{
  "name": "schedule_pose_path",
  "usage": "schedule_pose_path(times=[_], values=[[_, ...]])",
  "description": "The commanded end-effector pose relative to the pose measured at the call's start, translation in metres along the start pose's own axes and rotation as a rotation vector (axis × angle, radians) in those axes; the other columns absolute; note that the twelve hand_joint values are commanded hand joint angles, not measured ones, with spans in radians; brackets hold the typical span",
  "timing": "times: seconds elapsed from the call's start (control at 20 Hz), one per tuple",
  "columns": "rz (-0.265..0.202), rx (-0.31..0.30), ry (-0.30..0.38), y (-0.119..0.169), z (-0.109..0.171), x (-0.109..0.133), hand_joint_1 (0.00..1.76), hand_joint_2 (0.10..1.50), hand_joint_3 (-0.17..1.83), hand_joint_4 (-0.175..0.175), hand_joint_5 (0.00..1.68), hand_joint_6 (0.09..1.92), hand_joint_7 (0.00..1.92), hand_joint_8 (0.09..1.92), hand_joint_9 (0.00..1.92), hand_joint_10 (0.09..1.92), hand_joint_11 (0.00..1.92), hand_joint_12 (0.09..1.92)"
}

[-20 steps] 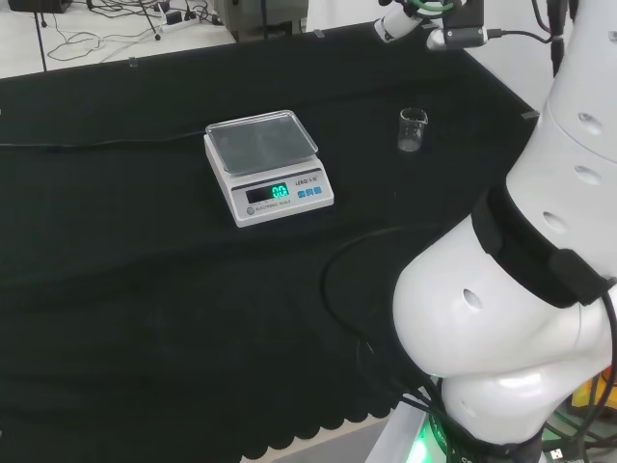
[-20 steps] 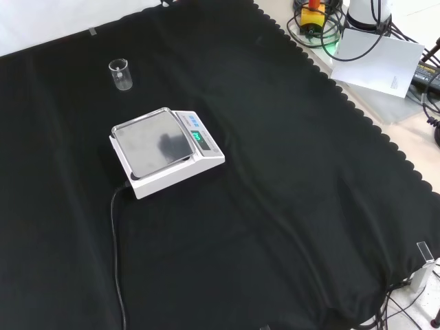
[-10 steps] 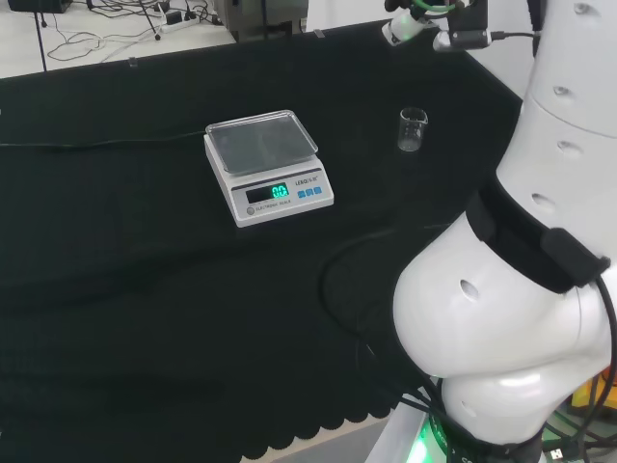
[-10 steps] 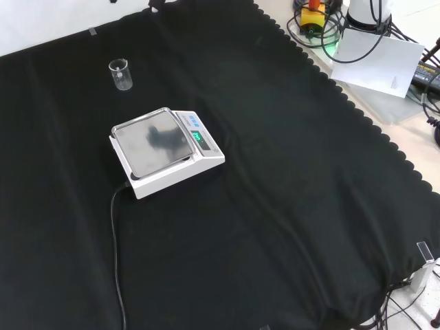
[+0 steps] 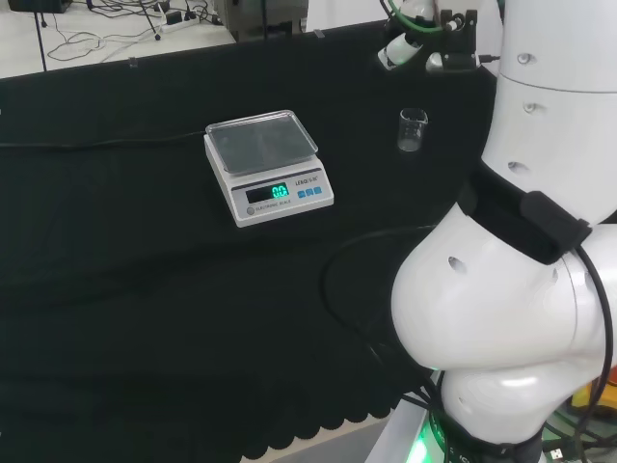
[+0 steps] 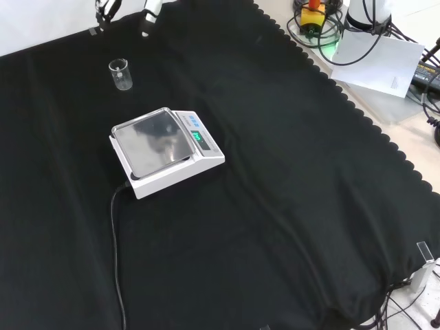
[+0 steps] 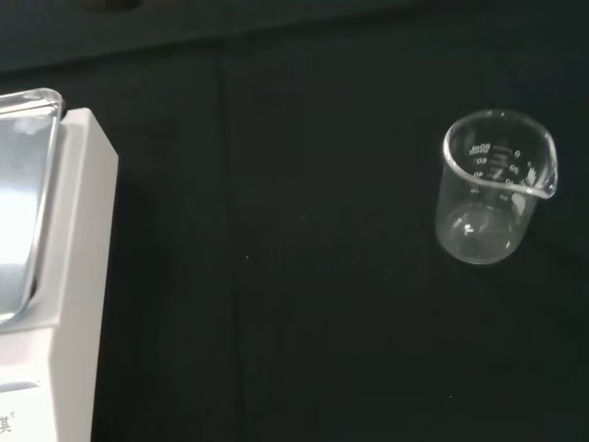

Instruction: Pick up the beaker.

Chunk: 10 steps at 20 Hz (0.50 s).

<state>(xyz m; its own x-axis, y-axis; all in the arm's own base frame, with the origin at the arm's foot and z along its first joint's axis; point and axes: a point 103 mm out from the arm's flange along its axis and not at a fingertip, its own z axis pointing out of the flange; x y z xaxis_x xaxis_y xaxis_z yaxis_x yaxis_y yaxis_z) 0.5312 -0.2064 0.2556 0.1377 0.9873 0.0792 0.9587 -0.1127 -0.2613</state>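
Note:
A small clear glass beaker [image 5: 412,130] stands upright and empty on the black cloth, right of the scale in the head view. In the front view the beaker [image 6: 121,74] is near the top left, and the hand [image 6: 148,12] hangs above and beyond it, with only its spread fingertips [image 6: 103,9] reaching in from the top edge. The hand [image 5: 399,50] also shows in the head view, high over the cloth just past the beaker and not touching it. Seen from the wrist, the beaker [image 7: 492,189] stands apart on bare cloth with its spout turned away from the scale.
A white electronic scale [image 5: 268,164] with a steel pan and a lit display sits mid-cloth; its cable [image 6: 115,240] trails toward the front view's bottom. The scale [image 6: 161,148] lies below the beaker there, and its edge [image 7: 55,276] shows in the wrist view. The arm's white links [image 5: 521,289] stand at the head view's right.
The arm has swung left in the head view, and the hand has come down closer to the beaker, its fingertips now entering the front view's top. Beaker and scale have not moved.

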Motion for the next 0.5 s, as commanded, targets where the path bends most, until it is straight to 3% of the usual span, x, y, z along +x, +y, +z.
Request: schedule_pose_path(times=[0.05,0.5], values=[[-0.014,0.02,0.048,0.014,0.02,-0.009,0.67,0.87,0.19,0.01,0.55,0.09,0.35,0.59,0.38,0.73,0.01,1.46],[0.016,0.05,0.054,0.023,0.042,-0.026,0.67,0.86,0.2,0.007,0.55,0.09,0.35,0.59,0.38,0.73,0.01,1.45]])
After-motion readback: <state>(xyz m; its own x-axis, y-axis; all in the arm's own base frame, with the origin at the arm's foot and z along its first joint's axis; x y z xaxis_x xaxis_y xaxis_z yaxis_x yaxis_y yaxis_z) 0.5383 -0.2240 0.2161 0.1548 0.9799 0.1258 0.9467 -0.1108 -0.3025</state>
